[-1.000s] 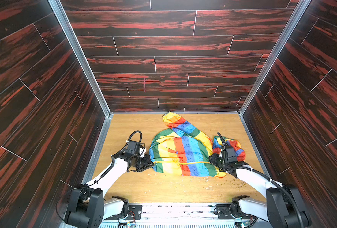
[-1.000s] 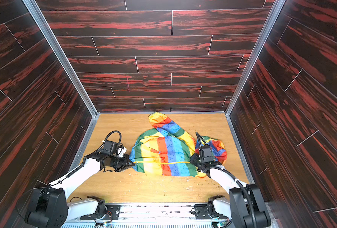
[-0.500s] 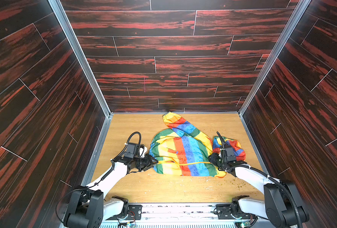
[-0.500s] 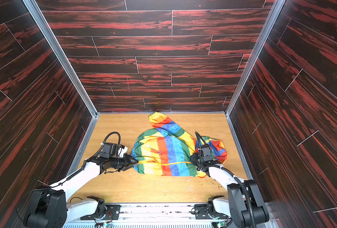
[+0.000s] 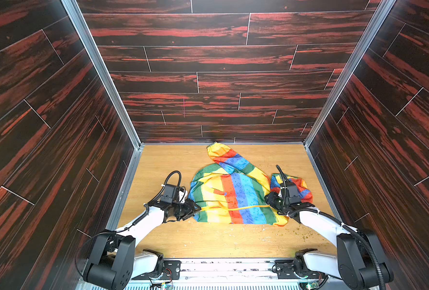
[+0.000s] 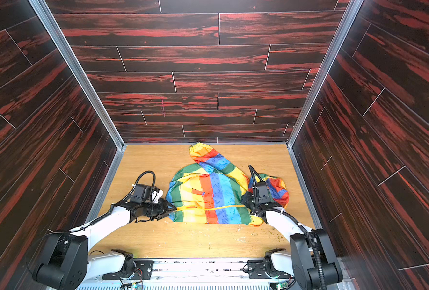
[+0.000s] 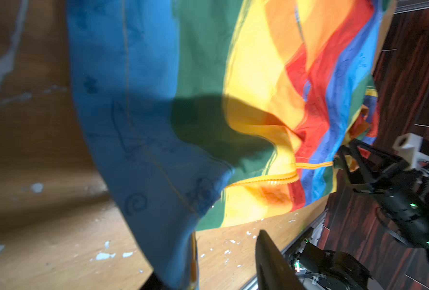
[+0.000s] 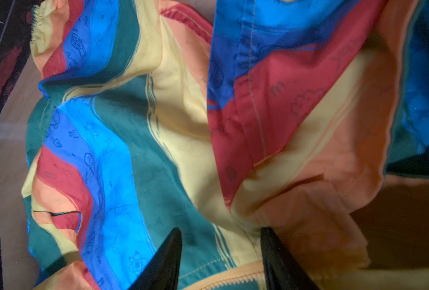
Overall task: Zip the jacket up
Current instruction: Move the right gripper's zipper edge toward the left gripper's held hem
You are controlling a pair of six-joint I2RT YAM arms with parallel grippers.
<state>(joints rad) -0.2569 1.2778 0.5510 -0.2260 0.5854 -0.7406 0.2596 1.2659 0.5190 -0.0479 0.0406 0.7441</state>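
Unclamped since a second ago: left hand (image 5: 195, 209), jaws now parted at the left end of the zipper (image 5: 233, 208).

Holds nothing that can be made out; blue edge (image 7: 133, 125) of the jacket (image 5: 233, 198) loose between the fingers. Jacket spread mid-worktop (image 5: 208, 241) between both hands, one sleeve (image 5: 229, 160) reaching far. Right hand (image 8: 221, 232) half-open astride the zipper's right end; clamped or merely resting, cannot tell. Zipper straight, seemingly closed along most of its run; bare teeth (image 7: 263, 179) near the left end, so possibly short of done. Advice: widen fully, withdraw leftward and low without dragging the edge, keep the right end anchored, then check those teeth.
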